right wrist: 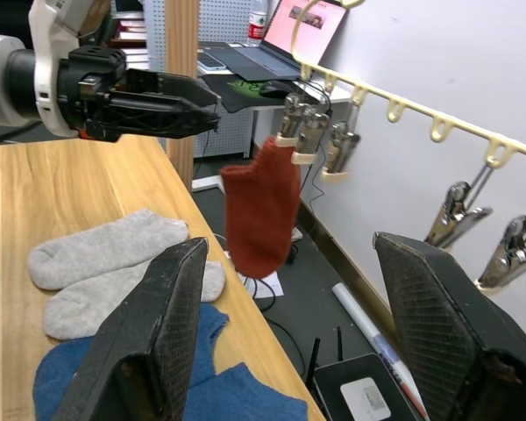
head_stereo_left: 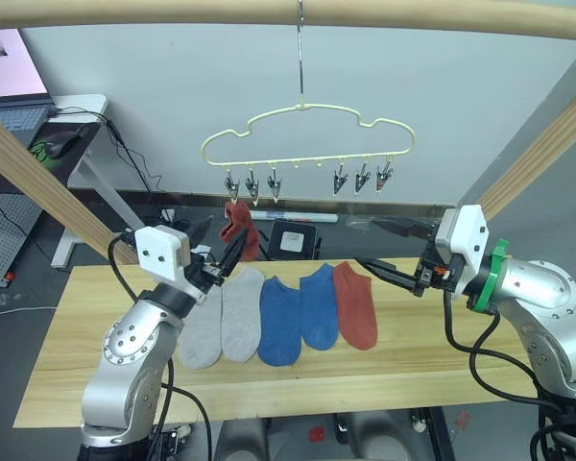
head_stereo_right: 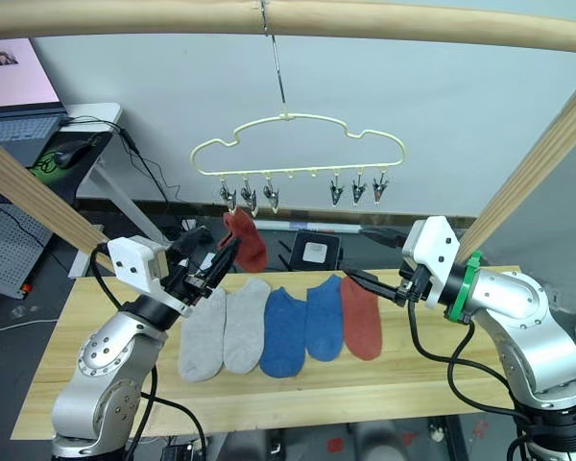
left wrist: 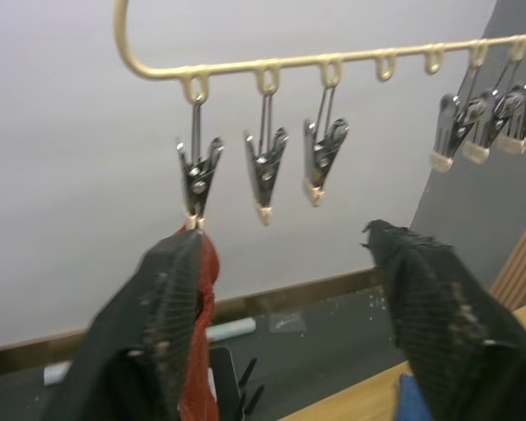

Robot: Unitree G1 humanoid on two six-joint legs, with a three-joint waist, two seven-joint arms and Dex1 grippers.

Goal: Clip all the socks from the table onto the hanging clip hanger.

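The long worktop [head_stereo_left: 96, 384] is pale wood planks with visible grain, with bare board at both ends and along the near edge. Five soft knit ankle socks lie flat in a tight row near its middle, toes toward the near edge: two grey socks [head_stereo_left: 223, 319], two blue socks [head_stereo_left: 298, 313] and one rust-red sock [head_stereo_left: 355, 305], each touching its neighbour. Above the far edge hangs the clip hanger [head_stereo_left: 307, 134], a thin cream wire with a wavy cloud outline, its long hook over a round wooden beam [head_stereo_left: 173, 12]. Six small silvery clips hang from it in two groups of three; the leftmost clip [left wrist: 198, 175] pinches the second red sock [head_stereo_left: 240, 230], which dangles limp. The left gripper [head_stereo_left: 228, 255] is raised beside that sock with its fingers released and apart. The right gripper [head_stereo_left: 389, 248] hovers above the worktop's right half, fingers spread wide and holding nothing.
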